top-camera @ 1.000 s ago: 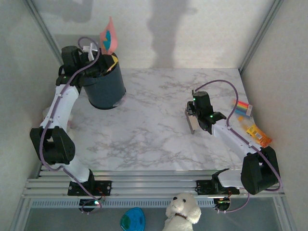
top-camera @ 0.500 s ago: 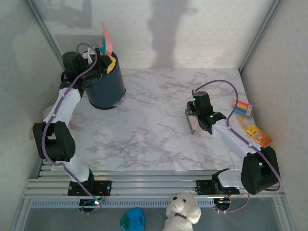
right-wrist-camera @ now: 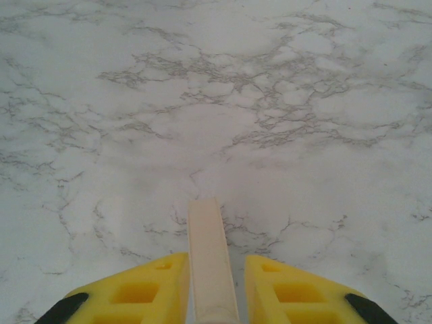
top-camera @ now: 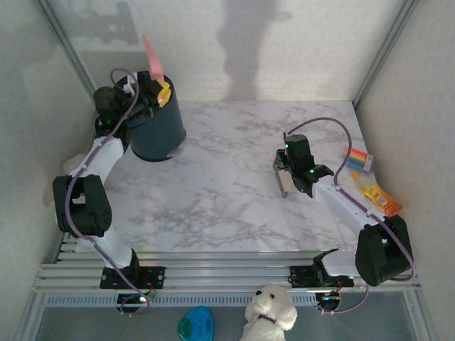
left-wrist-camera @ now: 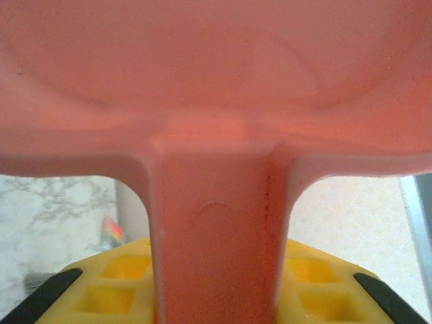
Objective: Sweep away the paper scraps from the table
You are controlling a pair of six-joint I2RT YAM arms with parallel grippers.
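Tipping further over the last second, the pink dustpan [top-camera: 152, 58] now stands almost on edge above the dark bin [top-camera: 158, 128]. A second ago its face was turned towards the overhead camera, with teal and orange patches on it. My left arm has drawn back from the wall behind the bin to do this. My right arm has not shifted.

My left gripper [top-camera: 162, 91] is clamped narrow on the dustpan's handle, just above the bin's rim. From the left wrist, the yellow pads sit either side of the pink stem and the pan's back spreads out above them.

My right gripper [right-wrist-camera: 212, 290] is closed tight on the pale brush handle [right-wrist-camera: 210, 256]. It stands well to the right of the bin, over the middle of the table [top-camera: 227, 142], with the tool's lower end at or near the marble; I cannot tell which.

As for the paper scraps, I judge they have slid down into the bin, whose inside is hidden from me. From the bin across to the striped packet [top-camera: 357, 158] and orange packet [top-camera: 380, 199] at the far right, the marble reads as plain white and grey.

So the sweeping looks done and the emptying nearly so. What is left, as I see it, is to finish the tip and set both tools down.
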